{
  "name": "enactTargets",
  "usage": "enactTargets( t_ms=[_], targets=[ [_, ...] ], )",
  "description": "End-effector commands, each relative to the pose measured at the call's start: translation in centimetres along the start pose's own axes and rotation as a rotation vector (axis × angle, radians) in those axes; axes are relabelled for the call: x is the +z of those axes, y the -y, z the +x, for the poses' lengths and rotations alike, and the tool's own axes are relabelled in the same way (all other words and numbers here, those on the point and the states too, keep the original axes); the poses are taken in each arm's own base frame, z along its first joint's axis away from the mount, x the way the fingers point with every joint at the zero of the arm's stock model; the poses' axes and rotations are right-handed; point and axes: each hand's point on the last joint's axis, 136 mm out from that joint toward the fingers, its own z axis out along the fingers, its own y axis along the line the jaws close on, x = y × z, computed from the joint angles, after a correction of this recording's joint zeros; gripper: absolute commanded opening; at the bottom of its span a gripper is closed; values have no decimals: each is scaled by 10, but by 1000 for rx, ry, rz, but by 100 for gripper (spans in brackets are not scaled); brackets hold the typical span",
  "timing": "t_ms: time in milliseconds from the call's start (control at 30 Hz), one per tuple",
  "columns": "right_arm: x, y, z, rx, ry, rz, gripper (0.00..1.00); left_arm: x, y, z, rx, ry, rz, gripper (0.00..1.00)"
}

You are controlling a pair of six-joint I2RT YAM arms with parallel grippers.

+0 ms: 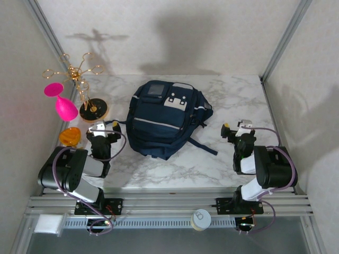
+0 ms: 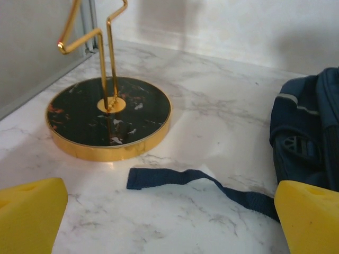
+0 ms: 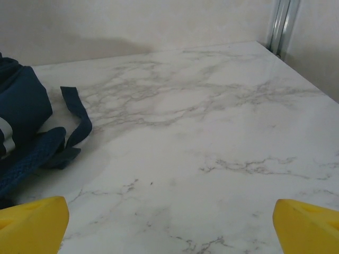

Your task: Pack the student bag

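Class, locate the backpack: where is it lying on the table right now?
In the top view, the backpack lies flat near the middle of the table, right of the gold stand.

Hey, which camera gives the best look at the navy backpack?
The top external view: the whole navy backpack lies there, with front pocket, light stripe and straps visible. The left wrist view catches its side and one loose strap; the right wrist view, a corner and a strap end.

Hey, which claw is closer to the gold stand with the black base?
Left. The left claw sits just short of the gold stand's base; the right claw is across the table, beyond the student bag.
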Motion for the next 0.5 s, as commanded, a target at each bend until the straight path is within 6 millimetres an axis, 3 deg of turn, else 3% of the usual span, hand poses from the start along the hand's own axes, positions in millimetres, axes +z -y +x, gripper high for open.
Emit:
enactTargets(
  t_ms=[0,467],
  targets=[
    [4,-6,-29,-25,102,-24,99,12,4,-22,-46,54,36,99],
    [5,-7,-27,-33,92,-19,99,11,5,-23,-37,59,29,99]
  ],
)
